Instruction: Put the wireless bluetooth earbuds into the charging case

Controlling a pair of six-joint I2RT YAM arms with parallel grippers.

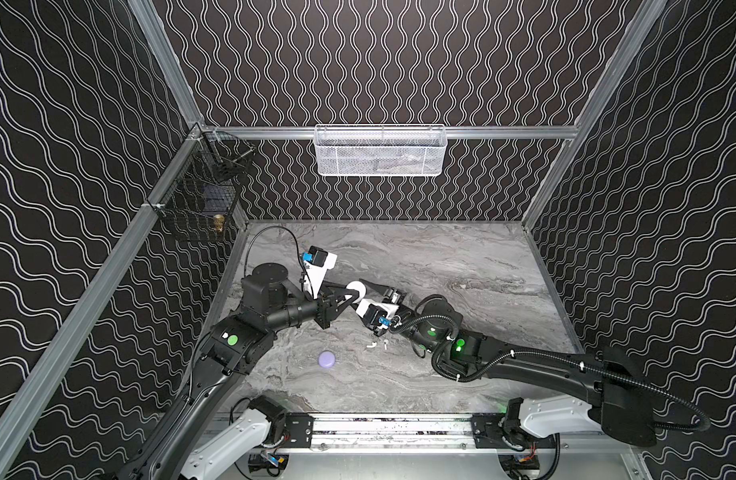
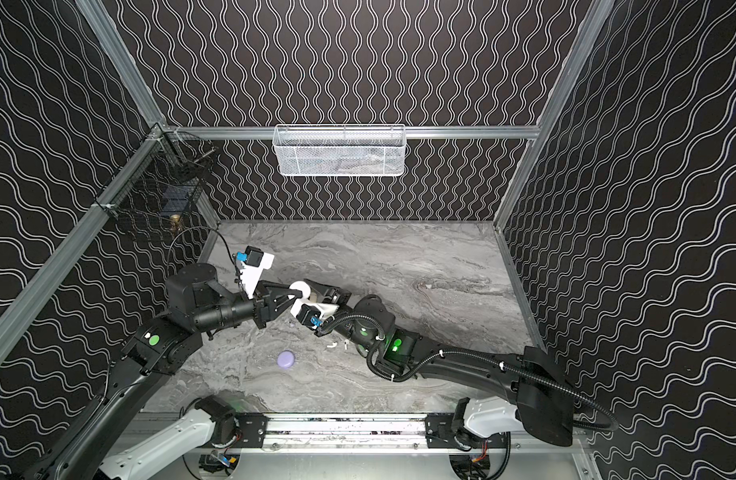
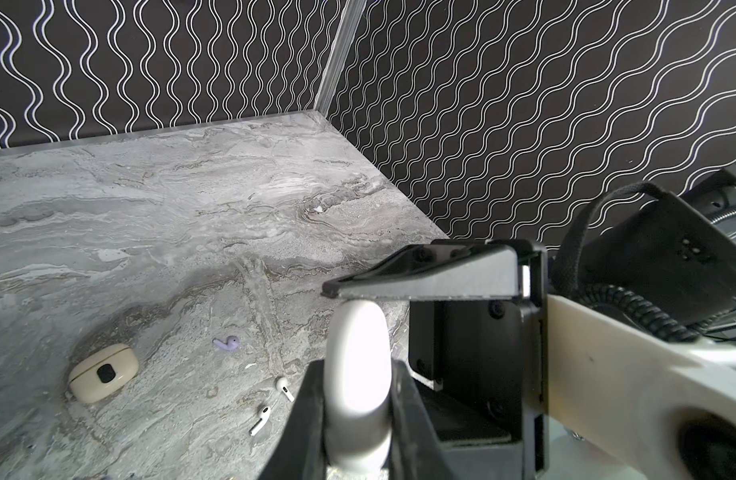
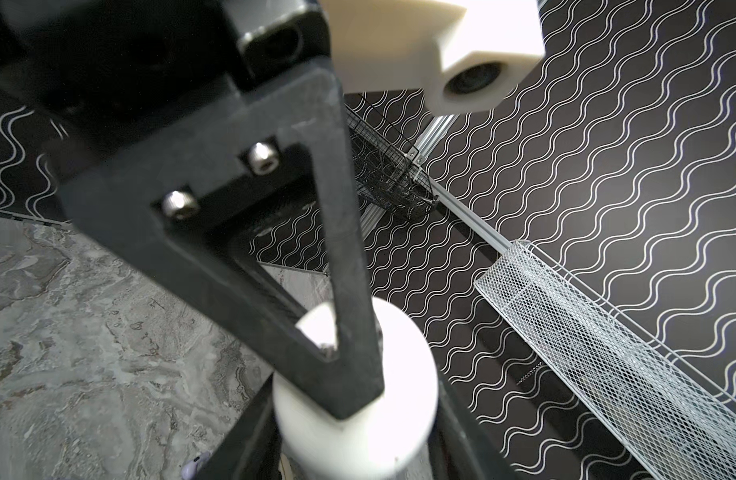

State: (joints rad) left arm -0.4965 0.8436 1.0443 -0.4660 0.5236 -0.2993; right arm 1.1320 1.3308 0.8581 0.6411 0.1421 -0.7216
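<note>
**Both arms share one case**

Over the marbled bench (image 1: 461, 257), the left gripper (image 3: 358, 399) jaws clench the white charging case (image 1: 355, 288). The right gripper (image 4: 353, 436) jaws grasp it too, probably to open its lid. Two white earbuds (image 1: 372, 345) lie loose nearby.

Was boxed in by 3 black walls (image 1: 378, 62), white wavy lines. Had grey marble floor (image 1: 461, 257), white mesh basket (image 1: 378, 158) on back rail (image 1: 503, 132), black wire basket (image 1: 200, 199) left corner.
</note>
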